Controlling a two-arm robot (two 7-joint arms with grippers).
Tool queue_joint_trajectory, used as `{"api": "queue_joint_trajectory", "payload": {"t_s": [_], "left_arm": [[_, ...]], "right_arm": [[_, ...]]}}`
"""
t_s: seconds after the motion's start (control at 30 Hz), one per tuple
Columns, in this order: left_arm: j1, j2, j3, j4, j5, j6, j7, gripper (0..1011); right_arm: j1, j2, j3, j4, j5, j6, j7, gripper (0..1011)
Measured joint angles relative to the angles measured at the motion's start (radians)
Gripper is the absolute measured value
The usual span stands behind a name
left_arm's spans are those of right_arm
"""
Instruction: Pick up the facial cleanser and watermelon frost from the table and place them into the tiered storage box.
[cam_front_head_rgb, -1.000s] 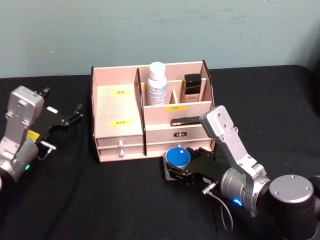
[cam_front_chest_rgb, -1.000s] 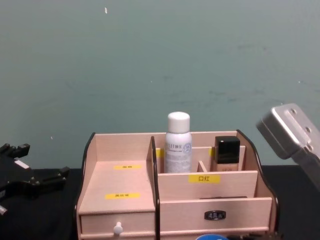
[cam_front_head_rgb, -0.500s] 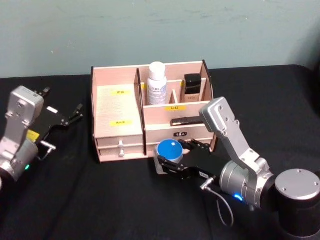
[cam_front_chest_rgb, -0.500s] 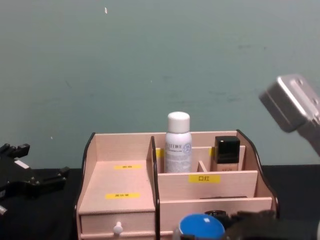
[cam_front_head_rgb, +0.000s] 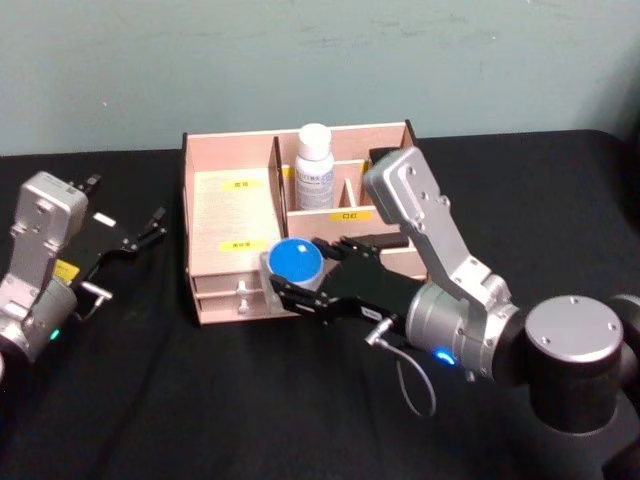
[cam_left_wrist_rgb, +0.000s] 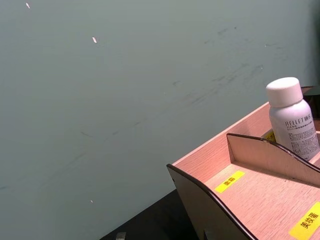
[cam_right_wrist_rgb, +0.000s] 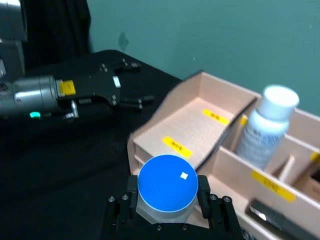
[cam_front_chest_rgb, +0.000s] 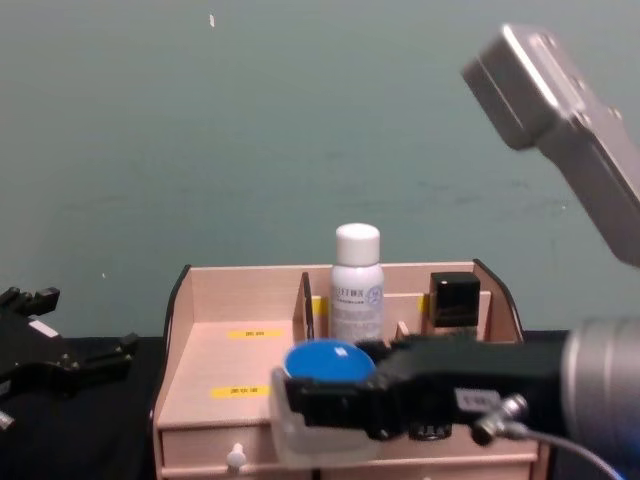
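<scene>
My right gripper (cam_front_head_rgb: 297, 274) is shut on a round jar with a blue lid (cam_front_head_rgb: 295, 259), held off the table in front of the tiered storage box (cam_front_head_rgb: 232, 212), near the divider beside its left stepped compartment. The right wrist view shows the jar (cam_right_wrist_rgb: 166, 186) clamped between both fingers, with the box (cam_right_wrist_rgb: 196, 116) beyond it. In the chest view the jar (cam_front_chest_rgb: 322, 364) hangs level with the lower shelf. A white bottle (cam_front_head_rgb: 314, 165) stands upright in a back compartment. Whether either is the facial cleanser or the watermelon frost I cannot tell. My left gripper (cam_front_head_rgb: 152, 228) rests open left of the box.
A dark square-capped bottle (cam_front_chest_rgb: 453, 298) stands in the back right compartment, next to the white bottle (cam_front_chest_rgb: 356, 284). A black item lies in the front right shelf (cam_right_wrist_rgb: 265, 214). The white-knobbed drawer (cam_front_head_rgb: 240, 296) is closed. Black tablecloth lies bare left of and in front of the box.
My right gripper has lifted the blue-lidded jar from the table in front of the box's right side and carried it up and to the left. The left arm has not moved.
</scene>
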Motion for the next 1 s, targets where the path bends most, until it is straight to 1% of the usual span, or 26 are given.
{"api": "queue_joint_trajectory", "payload": {"t_s": [0.3,0.37,0.53,0.63,0.83,0.87,1.0], "left_arm": [[0.0,0.0,0.0,0.0,0.0,0.0,0.0,1010],[0.0,0.0,0.0,0.0,0.0,0.0,0.0,1010],[0.0,0.0,0.0,0.0,0.0,0.0,0.0,1010],[0.0,0.0,0.0,0.0,0.0,0.0,0.0,1010],[0.0,0.0,0.0,0.0,0.0,0.0,0.0,1010],[0.0,0.0,0.0,0.0,0.0,0.0,0.0,1009],[0.0,0.0,0.0,0.0,0.0,0.0,0.0,1010]], "right_arm": [[0.081,-0.034,-0.038,0.045,-0.006,-0.01,0.001,715],[0.11,-0.047,-0.051,0.068,-0.01,-0.015,0.003,715],[0.148,-0.072,-0.067,0.11,-0.012,-0.021,0.003,715],[0.163,-0.081,-0.073,0.127,-0.013,-0.022,0.003,715],[0.209,-0.115,-0.084,0.195,-0.023,-0.022,-0.008,715],[0.209,-0.115,-0.084,0.195,-0.023,-0.022,-0.008,715],[0.241,-0.145,-0.083,0.252,-0.03,-0.02,-0.025,715]]}}
